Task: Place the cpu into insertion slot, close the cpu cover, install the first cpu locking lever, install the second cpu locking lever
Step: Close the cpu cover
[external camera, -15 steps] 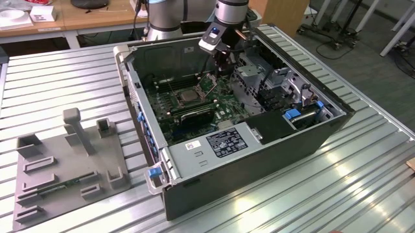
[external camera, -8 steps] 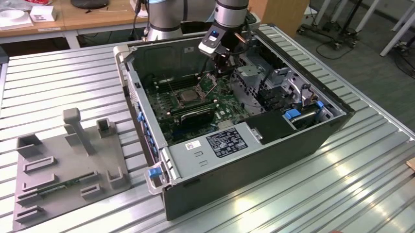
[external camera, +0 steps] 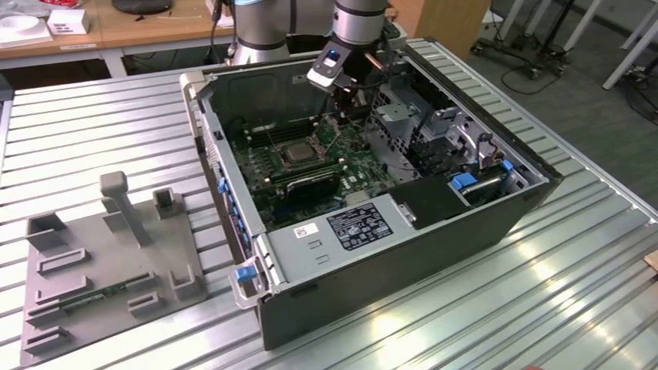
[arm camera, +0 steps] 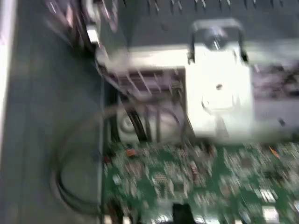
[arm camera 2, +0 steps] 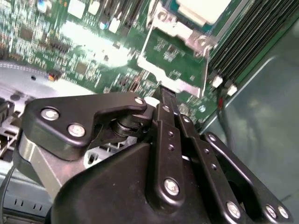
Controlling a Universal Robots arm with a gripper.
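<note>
The open computer case (external camera: 442, 231) lies on its side with the green board (external camera: 350, 173) facing up. The insertion slot (external camera: 299, 152) sits mid-board, with a grey square in its centre. In the second wrist view a pale square, apparently the cpu (arm camera 2: 201, 9), lies in the socket. The silver cpu cover (arm camera 2: 196, 39) appears swung open beside it, green board showing through its cut-out. My gripper (external camera: 350, 108) (arm camera 2: 167, 95) hovers above the board, behind the socket and apart from it. Its black fingers (arm camera 2: 163, 135) are shut together with nothing visibly between them.
Long black memory slots (arm camera 2: 252, 42) run beside the socket. A silver drive cage (external camera: 396, 127) (arm camera: 219, 88) and loose cables (arm camera: 140, 121) stand close to the gripper. The case walls ring the board. A grey fixture plate (external camera: 103, 262) rests on the table at the exterior view's left.
</note>
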